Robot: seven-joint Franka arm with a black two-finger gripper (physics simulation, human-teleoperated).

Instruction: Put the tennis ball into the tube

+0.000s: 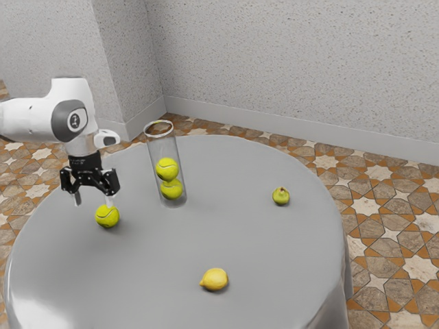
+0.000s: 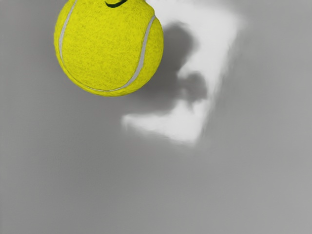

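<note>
Tennis ball (image 1: 107, 217) just below the spread fingers (image 1: 110, 201), nearer one of them.

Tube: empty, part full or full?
Part full: the tube holds two balls, stacked toward its bottom, with clear space above them.

The exterior view is bright, with glare on the tablecloth (image 1: 44, 305) nearer the camera than the loose tennis ball (image 1: 107, 216); beside that ball, the wrist view shows shadow against white light.
</note>
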